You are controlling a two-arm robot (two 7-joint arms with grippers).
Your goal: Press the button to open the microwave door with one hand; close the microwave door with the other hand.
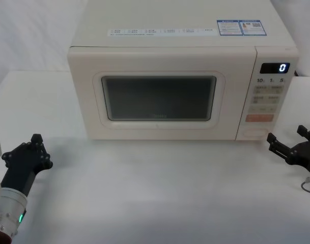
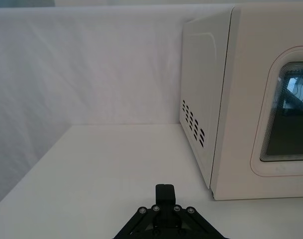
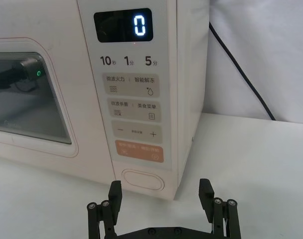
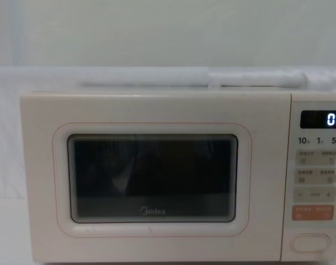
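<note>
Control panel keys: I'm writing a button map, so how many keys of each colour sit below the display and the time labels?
Pale rectangular keys: 3
Orange key: 1
Cream oval button: 1
Total: 5

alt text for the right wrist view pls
The open right gripper hovers over the table just short of the oval button at the bottom of the microwave's control panel; the display reads 0 and the door is shut.

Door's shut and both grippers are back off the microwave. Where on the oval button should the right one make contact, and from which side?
Meet the button at its flat centre, straight from the front. It sits lowest on the panel, under the orange key. The open right gripper faces it; one fingertip probably suits better than both.
</note>
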